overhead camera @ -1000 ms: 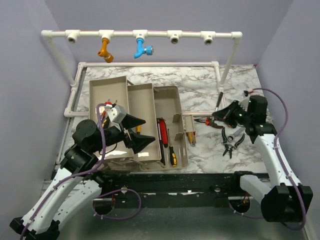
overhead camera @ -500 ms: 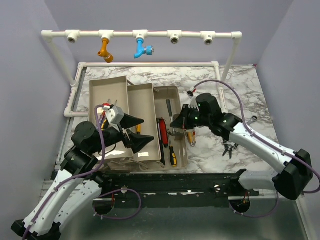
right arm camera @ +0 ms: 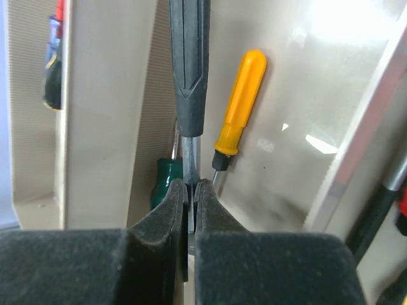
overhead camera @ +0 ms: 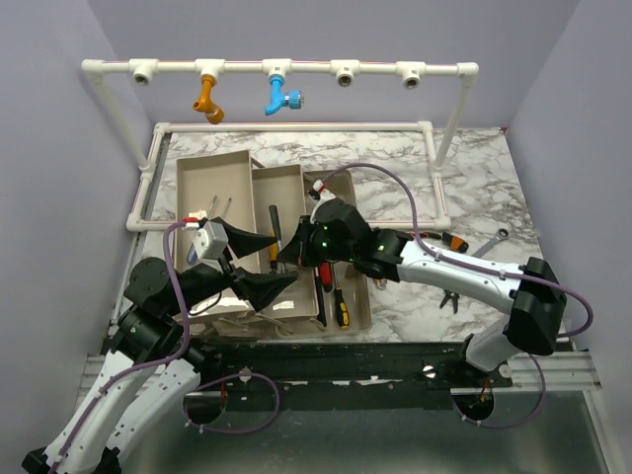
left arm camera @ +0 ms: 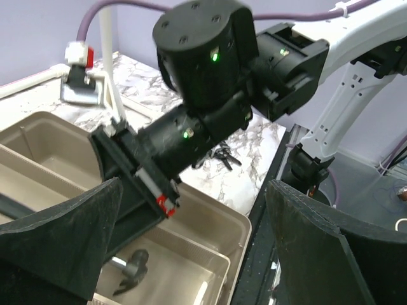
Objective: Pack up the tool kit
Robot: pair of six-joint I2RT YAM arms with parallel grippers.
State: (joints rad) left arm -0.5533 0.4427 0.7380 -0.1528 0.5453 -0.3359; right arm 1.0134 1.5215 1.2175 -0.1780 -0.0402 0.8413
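Observation:
The open beige toolbox (overhead camera: pixel 341 181) lies mid-table with two trays folded out to its left. My right gripper (overhead camera: pixel 296 249) reaches over the middle tray (overhead camera: pixel 286 178) and is shut on the metal shaft (right arm camera: pixel 191 159) of a small black-handled hammer (overhead camera: pixel 274 222). The hammer head (left arm camera: pixel 130 270) hangs low inside the tray. A yellow-handled screwdriver (right arm camera: pixel 238 105) and a green handle (right arm camera: pixel 166 184) lie in the tray below. My left gripper (overhead camera: pixel 275 263) is open and empty at the trays' near side, its fingers (left arm camera: pixel 70 235) facing the right gripper.
A red-handled (overhead camera: pixel 321 259) and a yellow-and-black screwdriver (overhead camera: pixel 341 308) lie in the box base. Pliers (overhead camera: pixel 449 296), orange-handled pliers (overhead camera: pixel 449 239) and a wrench (overhead camera: pixel 494 240) lie on the marble at right. The white pipe frame (overhead camera: pixel 296 67) spans the back.
My right arm has swung from the table's right side, across the box, to the middle tray, carrying the black-handled hammer. My left arm has pulled back slightly to the left.

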